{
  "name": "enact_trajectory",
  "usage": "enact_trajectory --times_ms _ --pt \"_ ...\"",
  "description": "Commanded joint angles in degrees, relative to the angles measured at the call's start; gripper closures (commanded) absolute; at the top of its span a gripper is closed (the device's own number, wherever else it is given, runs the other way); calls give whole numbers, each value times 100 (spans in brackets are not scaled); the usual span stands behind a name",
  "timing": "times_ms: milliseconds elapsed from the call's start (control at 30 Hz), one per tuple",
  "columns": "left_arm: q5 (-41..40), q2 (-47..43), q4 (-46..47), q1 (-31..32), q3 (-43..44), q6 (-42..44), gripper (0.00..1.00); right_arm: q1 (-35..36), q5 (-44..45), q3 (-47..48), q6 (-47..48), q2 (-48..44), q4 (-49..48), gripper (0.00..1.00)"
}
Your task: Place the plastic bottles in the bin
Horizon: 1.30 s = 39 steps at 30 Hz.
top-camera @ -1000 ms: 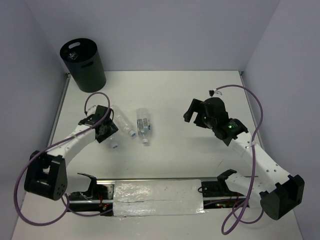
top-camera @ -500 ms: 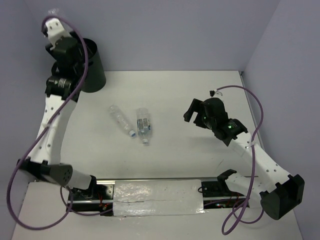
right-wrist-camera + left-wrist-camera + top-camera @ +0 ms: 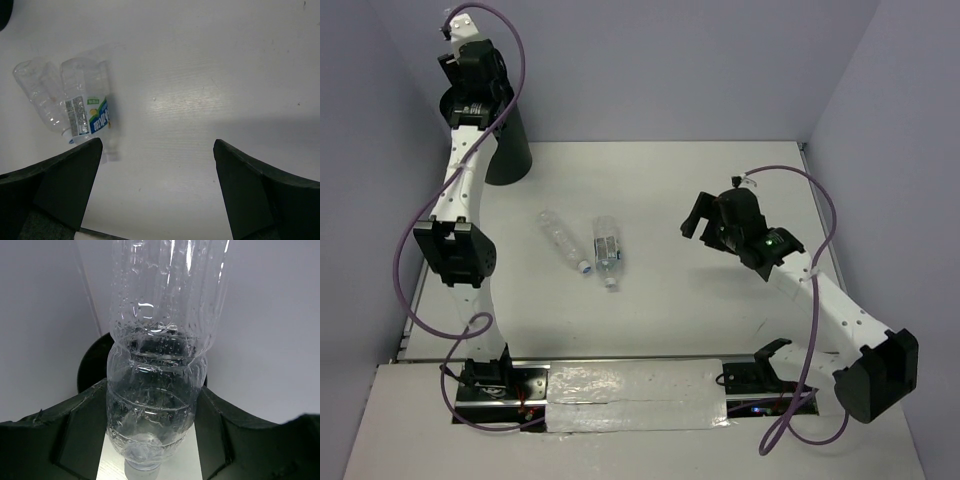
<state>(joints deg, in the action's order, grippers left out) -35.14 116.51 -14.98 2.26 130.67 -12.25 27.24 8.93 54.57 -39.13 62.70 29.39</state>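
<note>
My left gripper [image 3: 468, 100] is raised at the far left over the black bin [image 3: 511, 150], whose top the arm hides. It is shut on a clear plastic bottle [image 3: 154, 385], cap end down, held between both jaws of the left gripper [image 3: 152, 440]. The bin's dark rim [image 3: 91, 367] shows behind the bottle. Two more plastic bottles lie side by side on the table: a plain one [image 3: 560, 240] [image 3: 42, 97] and one with a bluish label [image 3: 607, 250] [image 3: 90, 112]. My right gripper [image 3: 703, 222] [image 3: 157, 190] hovers open to their right, holding nothing.
The white table [image 3: 670, 190] is boxed in by pale walls at the back and both sides. A silver-taped rail [image 3: 630, 395] runs along the near edge between the arm bases. Purple cables loop off both arms.
The left arm has swung up from the table beside the other bottles to above the bin, carrying its bottle. The right gripper has shifted slightly left.
</note>
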Motion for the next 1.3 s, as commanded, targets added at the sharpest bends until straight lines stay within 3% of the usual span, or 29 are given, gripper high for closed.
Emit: enact_trajectory --times_ms 0,100,433,533,633,800,933,1067,1167,1267 --pt "419 12 602 -252 266 -354 38 62 -49 230 -15 190 -275 0" --pt "841 240 707 -612 292 -541 38 71 -102 177 -7 304 -293 0" --pt "1105 864 892 -666 178 -524 36 106 -23 151 20 507 -249 0" --pt "1053 952 892 -666 29 -515 30 141 21 160 2 507 -223 0" --pt "1079 927 760 -648 -50 -463 2 158 56 151 -24 480 -188 0" --pt "1193 381 505 -499 -305 -392 1 220 144 195 -50 349 -117 0" --pt "474 -592 417 203 -944 238 1 246 258 195 -68 199 -74 0" --pt "-606 -1349 199 1387 -1816 514 1 264 337 169 -85 6 -30 0" --pt "-688 -1745 -696 1855 -2317 -275 1 273 373 116 -77 -161 14 0" --pt "-144 -2114 -1357 2032 -3045 -1277 2 273 434 63 -42 -284 76 0"
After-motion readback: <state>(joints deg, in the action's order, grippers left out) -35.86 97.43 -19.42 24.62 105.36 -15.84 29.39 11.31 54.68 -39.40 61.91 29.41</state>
